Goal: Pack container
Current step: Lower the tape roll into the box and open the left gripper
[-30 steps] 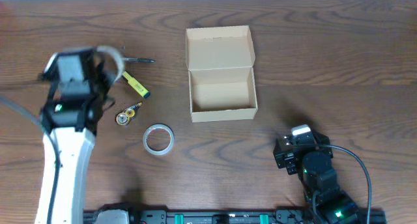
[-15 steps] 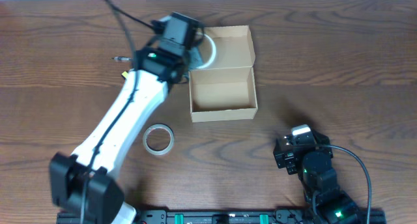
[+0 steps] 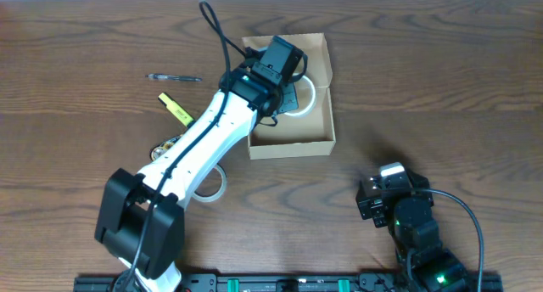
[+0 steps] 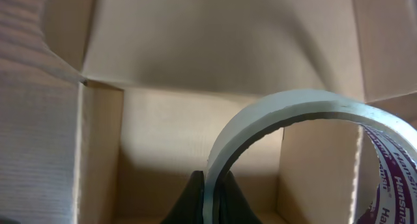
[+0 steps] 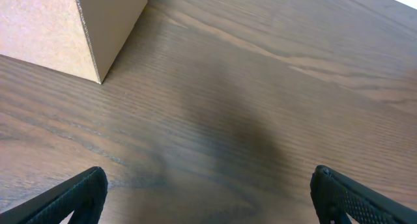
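The light-tan cardboard container (image 3: 321,139) stands open at the table's middle, its flap lid folded back. My left gripper (image 3: 293,92) is shut on a clear tape roll (image 3: 310,95) and holds it over the box's open cavity. In the left wrist view the roll (image 4: 306,107) is pinched between my fingers (image 4: 210,196), with the box's inside (image 4: 163,139) below it. A second tape roll (image 3: 222,183) lies on the table left of the box, partly hidden by my arm. My right gripper (image 5: 208,191) is open and empty above bare table, right of the box corner (image 5: 98,35).
A black pen (image 3: 174,77), a yellow marker (image 3: 176,109) and a small yellow-and-metal item (image 3: 161,148) lie on the table left of the box. My right arm's base (image 3: 399,209) sits at the front right.
My left arm swung from the far left across to the box carrying the tape roll, and now holds it over the box's cavity. The right arm has not moved.
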`<state>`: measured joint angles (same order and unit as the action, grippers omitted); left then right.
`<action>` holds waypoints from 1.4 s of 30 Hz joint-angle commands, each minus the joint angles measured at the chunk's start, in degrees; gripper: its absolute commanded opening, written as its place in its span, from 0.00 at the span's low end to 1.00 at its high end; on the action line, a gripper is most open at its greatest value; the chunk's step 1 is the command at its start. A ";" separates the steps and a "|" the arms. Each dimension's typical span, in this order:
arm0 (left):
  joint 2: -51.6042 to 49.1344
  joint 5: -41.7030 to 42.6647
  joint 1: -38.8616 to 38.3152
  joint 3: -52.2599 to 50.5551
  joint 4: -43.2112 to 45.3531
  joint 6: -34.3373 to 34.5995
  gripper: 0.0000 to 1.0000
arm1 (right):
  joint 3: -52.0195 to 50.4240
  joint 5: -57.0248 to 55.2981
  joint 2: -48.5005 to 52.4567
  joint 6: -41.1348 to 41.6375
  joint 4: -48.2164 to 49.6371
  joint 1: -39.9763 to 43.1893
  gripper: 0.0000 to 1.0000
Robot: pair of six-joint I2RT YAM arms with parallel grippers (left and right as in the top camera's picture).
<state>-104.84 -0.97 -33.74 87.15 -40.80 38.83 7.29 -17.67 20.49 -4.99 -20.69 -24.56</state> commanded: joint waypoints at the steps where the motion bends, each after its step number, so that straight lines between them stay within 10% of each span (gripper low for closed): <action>1: -0.28 0.59 -0.11 0.68 -1.01 0.66 0.06 | -0.46 -0.52 -0.35 0.02 0.07 0.37 0.99; 42: -0.83 -8.20 0.04 -10.60 1.05 6.45 0.16 | -0.46 -0.52 -0.35 0.02 0.09 0.37 0.99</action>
<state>-105.25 -7.94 -33.80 77.21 -39.79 45.17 7.29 -17.67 20.49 -4.99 -20.69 -24.56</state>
